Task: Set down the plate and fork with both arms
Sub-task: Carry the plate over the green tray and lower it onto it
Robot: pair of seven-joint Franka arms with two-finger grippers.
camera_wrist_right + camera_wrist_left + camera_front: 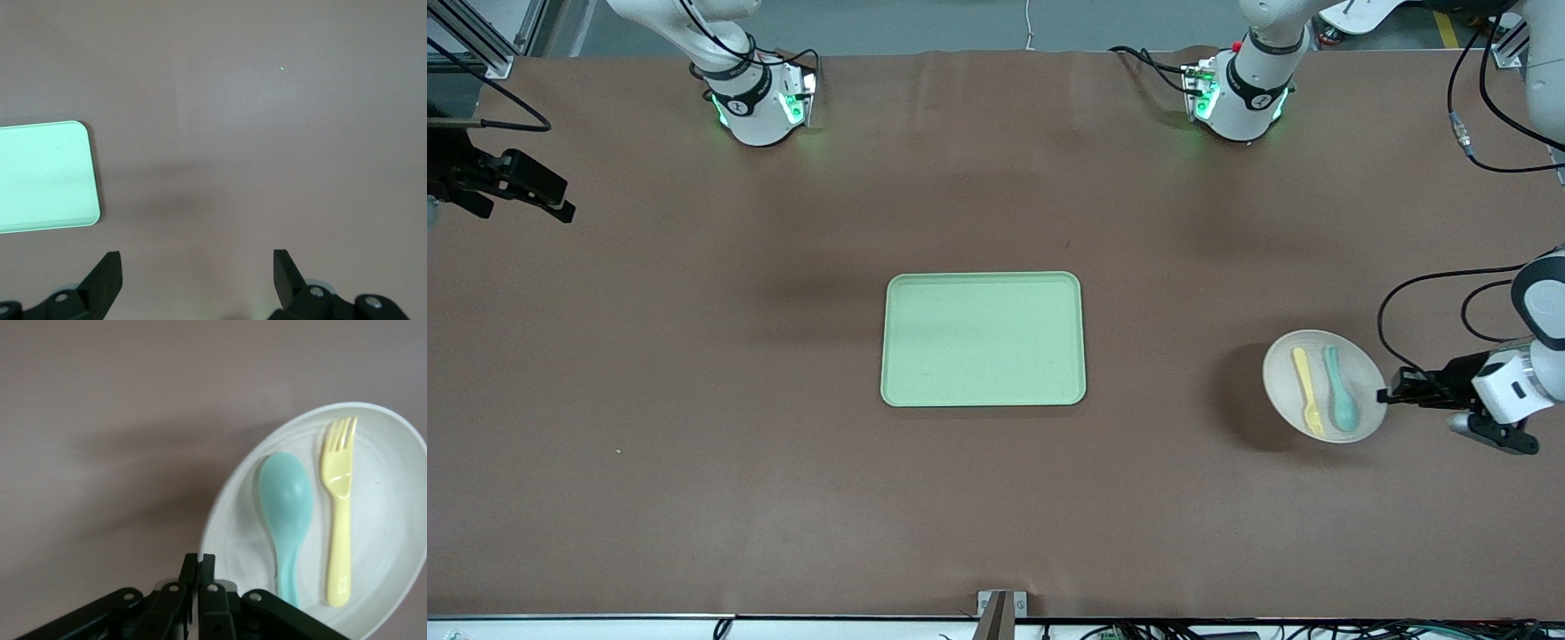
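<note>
The left gripper (1385,396) is clenched on the rim of the plate (1316,351) at the edge toward the left arm's end of the table, its fingers pinched together there. The plate casts a broad shadow on the table (694,400) and appears lifted off it. On the plate lie the fork (1308,391) and a teal spoon (1341,396) side by side (the spoon is the one closer to the gripper).

The green tray (983,340) sits mid-table with nothing in it, well apart from the plate.

The right gripper (543,191) waits over the right arm's end of the table, its fingers (105,280) spread wide and holding nothing.

The left wrist view shows the fork's tines (341,433) clearly; the right wrist view shows only a corner of the tray and bare table.
</note>
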